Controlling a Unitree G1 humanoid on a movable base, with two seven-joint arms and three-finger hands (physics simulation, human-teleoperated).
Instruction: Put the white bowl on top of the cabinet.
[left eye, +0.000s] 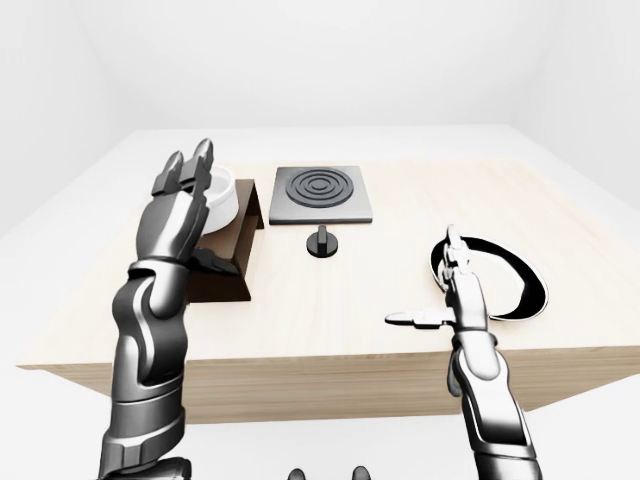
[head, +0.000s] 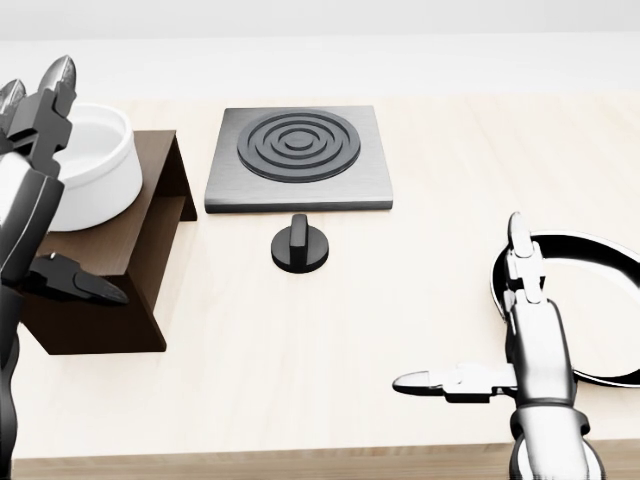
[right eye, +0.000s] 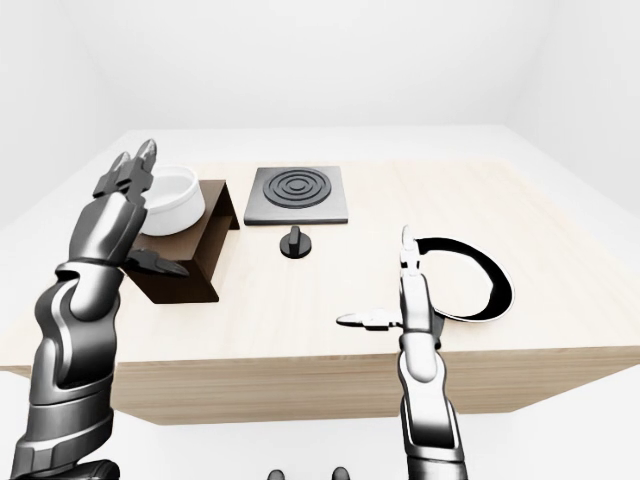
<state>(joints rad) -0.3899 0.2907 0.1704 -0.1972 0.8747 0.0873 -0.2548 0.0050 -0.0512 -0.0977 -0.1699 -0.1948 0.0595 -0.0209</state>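
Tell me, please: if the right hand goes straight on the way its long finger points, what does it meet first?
Probably the rim of the black plate; the right hand points toward the top of the head view, though height is unclear.
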